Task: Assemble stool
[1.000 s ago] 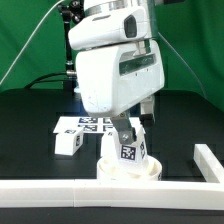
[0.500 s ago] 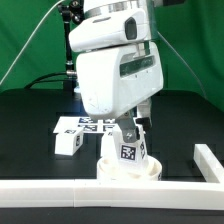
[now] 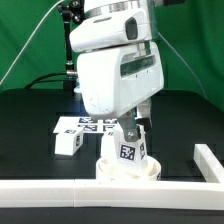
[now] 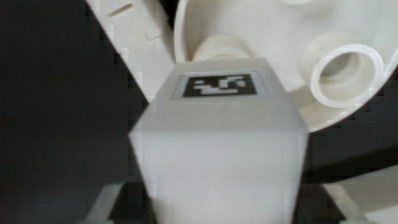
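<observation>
Stool leg (image 3: 129,151) is clamped upright over the seat disc (image 3: 110,170) by the end effector (image 3: 132,128); positions are unchanged from a second ago.

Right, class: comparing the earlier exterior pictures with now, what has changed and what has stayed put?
The hand seems to have drawn its fingers in against the upright leg, taking hold of it; the shift is slight. The arm has not moved. The leg stands on the seat disc as before; the loose leg and marker board lie unmoved.
</observation>
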`<state>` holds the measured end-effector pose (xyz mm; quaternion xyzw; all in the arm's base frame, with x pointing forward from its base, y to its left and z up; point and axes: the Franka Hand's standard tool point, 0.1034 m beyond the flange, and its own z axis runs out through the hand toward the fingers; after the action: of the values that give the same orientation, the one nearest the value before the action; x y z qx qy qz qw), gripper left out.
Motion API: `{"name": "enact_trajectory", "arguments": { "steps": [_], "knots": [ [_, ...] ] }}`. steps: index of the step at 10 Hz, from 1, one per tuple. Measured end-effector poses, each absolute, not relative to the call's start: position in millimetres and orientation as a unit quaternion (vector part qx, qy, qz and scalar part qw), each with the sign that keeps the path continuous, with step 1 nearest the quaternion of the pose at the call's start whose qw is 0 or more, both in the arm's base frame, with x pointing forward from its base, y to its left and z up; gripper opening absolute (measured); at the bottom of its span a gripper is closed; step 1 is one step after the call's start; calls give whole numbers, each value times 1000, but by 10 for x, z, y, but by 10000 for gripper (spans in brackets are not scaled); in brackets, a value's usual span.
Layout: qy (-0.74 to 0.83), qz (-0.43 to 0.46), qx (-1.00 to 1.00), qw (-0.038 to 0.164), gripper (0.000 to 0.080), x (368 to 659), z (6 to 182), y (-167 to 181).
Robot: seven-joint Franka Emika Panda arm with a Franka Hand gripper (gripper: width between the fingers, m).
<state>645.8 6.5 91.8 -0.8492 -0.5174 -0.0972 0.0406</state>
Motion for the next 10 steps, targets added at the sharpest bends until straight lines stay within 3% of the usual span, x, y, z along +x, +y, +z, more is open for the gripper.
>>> {"name": "enact_trajectory", "arguments": {
  "steps": [10],
  "knots": [
    [-449,-128,-884,34,340,6452,922,80]
  ]
}}
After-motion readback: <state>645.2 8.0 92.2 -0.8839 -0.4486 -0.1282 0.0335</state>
